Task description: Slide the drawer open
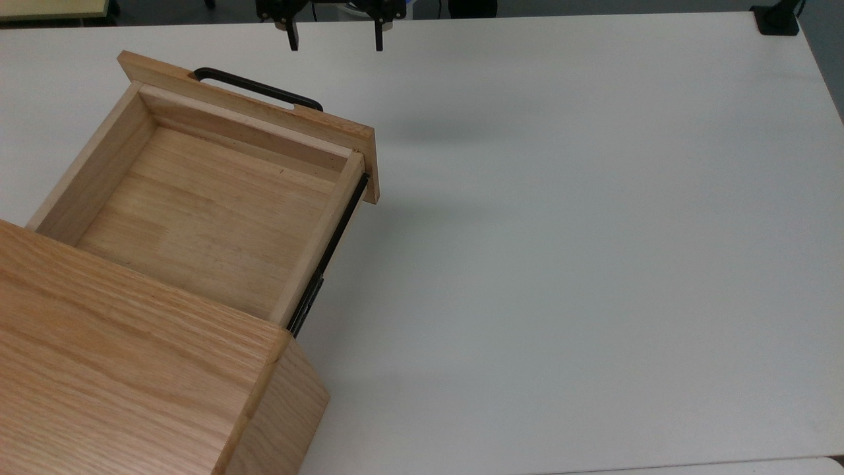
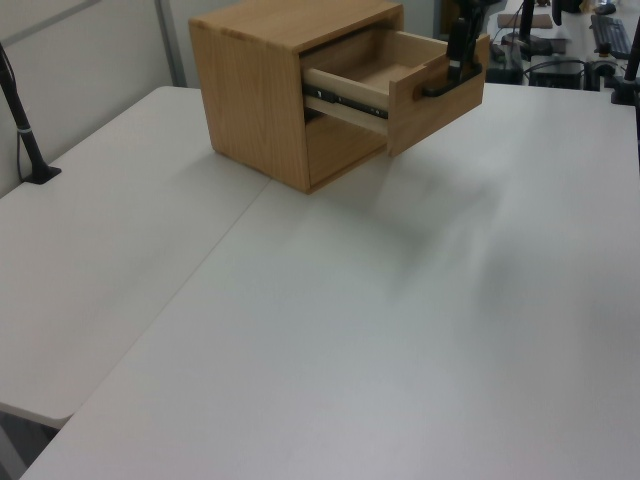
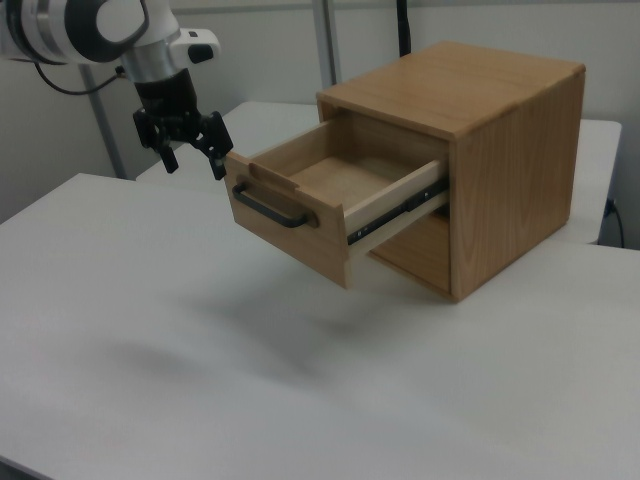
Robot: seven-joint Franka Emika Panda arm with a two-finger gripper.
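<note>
The drawer (image 1: 198, 218) stands slid far out of the oak cabinet (image 1: 119, 376), its inside bare and its black side rail (image 1: 330, 251) exposed. The black bar handle (image 1: 257, 87) on the front panel is free. My gripper (image 1: 335, 41) hangs open at the top view's upper edge, beyond the handle and clear of it, holding nothing. In the right view the gripper (image 3: 193, 160) sits up and to the left of the drawer front (image 3: 300, 245), a small gap away. In the left view one of the fingers (image 2: 458, 55) shows above the handle (image 2: 450, 82).
The white table (image 1: 560, 264) spreads wide to the top view's right of the cabinet. A black clamp (image 1: 778, 20) sits at the far right corner. In the left view a black post (image 2: 22, 120) stands at the table's left edge, and a seam (image 2: 200, 270) runs across the table.
</note>
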